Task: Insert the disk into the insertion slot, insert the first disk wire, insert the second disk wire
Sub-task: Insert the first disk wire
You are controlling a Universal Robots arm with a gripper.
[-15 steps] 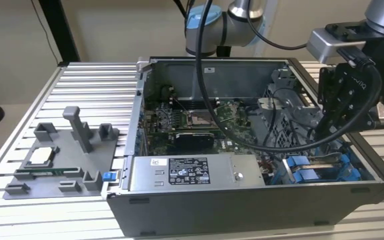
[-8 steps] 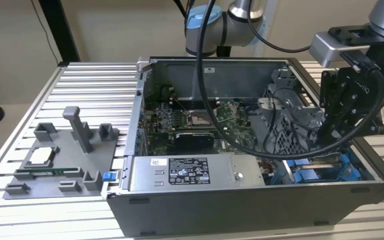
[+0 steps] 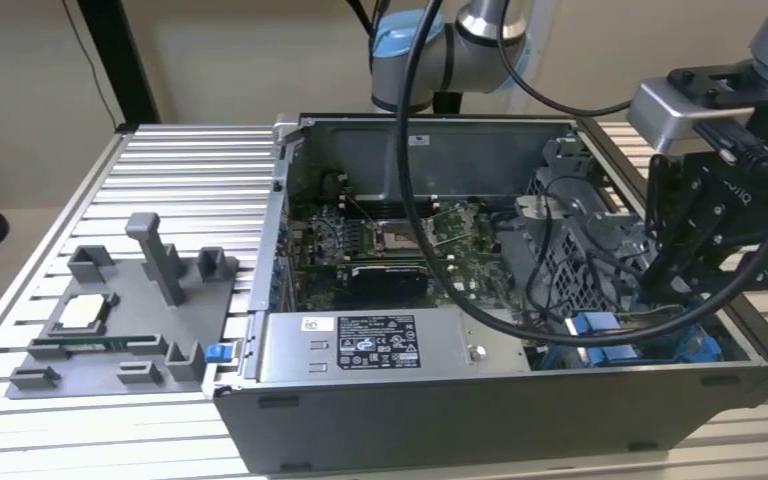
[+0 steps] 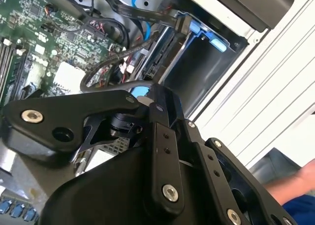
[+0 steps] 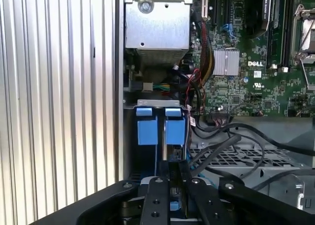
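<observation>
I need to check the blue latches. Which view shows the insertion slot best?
The first wrist view: it faces the insertion slot squarely, both blue latch pieces plain. The second wrist view shows it slanted, partly dark. In the exterior view, cables cross it.

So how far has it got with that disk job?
Midway, it seems. The gripper hangs right at the slot, where two blue tabs, seemingly the disk carrier's, sit in its mouth; how deep it is seated I can't tell. Black wires lie loose over the cage beside it, but one has its connector at the disk's end, so the wiring looks under way.
</observation>
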